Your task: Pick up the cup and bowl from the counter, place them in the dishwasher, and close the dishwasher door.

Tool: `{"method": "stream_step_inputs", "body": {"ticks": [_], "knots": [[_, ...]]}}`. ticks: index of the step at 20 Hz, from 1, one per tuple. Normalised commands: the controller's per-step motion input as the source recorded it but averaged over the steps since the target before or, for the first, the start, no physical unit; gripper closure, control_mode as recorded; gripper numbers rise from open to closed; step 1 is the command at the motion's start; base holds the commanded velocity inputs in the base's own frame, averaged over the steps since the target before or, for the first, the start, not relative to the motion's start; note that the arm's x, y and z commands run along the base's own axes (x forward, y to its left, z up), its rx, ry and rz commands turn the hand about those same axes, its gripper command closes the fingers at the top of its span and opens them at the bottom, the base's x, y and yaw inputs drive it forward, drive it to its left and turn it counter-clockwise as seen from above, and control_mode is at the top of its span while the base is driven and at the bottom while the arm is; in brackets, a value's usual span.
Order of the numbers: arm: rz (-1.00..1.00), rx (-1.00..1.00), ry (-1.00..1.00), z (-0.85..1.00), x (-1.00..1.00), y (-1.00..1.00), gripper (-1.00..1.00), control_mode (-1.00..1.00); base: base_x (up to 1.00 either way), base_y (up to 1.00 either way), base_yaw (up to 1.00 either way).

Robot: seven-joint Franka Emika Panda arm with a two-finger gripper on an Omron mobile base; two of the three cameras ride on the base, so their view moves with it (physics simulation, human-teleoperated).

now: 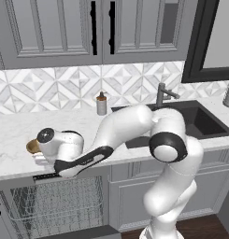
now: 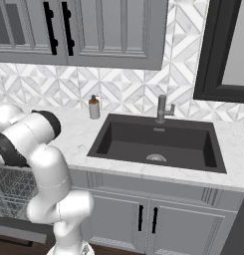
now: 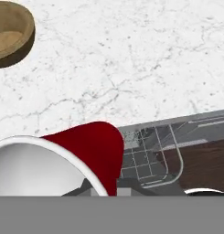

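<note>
The red cup point(image 3: 93, 151), white inside, sits very close under the hand in the hand view, its rim low at the left; my gripper point(image 1: 41, 160) is shut on its wall, the fingertips showing on either side of it. The tan wooden bowl point(image 3: 8, 36) rests on the white marble counter point(image 3: 131, 68) just beyond, and it peeks out behind the hand point(image 1: 32, 147) in the left base view. Below the counter edge the dishwasher point(image 1: 55, 205) stands open with its grey wire rack point(image 3: 145, 160) showing. The dishwasher door point(image 1: 74, 232) lies dropped open at the bottom.
A grey soap bottle point(image 1: 101, 103) stands at the backsplash. The dark sink point(image 2: 158, 139) with its faucet point(image 1: 161, 93) lies to the right. Grey wall cabinets point(image 1: 55, 28) hang above. My own arm point(image 1: 125, 130) spans the counter's front edge.
</note>
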Motion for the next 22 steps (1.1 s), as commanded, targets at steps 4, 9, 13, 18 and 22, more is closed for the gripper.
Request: {"method": "stream_step_inputs", "body": {"ticks": [4, 9, 13, 18, 22], "knots": [[0.00, 0.00, -0.06, 0.00, -1.00, 0.41, 1.00, -1.00, 0.00, 0.00, 0.00], [0.00, -0.01, 0.00, -0.08, -0.80, 0.34, 1.00, -1.00, 0.00, 0.00, 0.00], [0.00, -0.01, 0.04, -0.62, -0.12, 0.00, 1.00, -1.00, 0.00, 0.00, 0.00], [0.00, -0.11, -0.03, -0.75, 0.00, 0.08, 1.00, -1.00, 0.00, 0.00, 0.00], [0.00, -0.18, -0.04, -0.51, 0.00, 0.05, 1.00, -1.00, 0.00, 0.00, 0.00]]}}
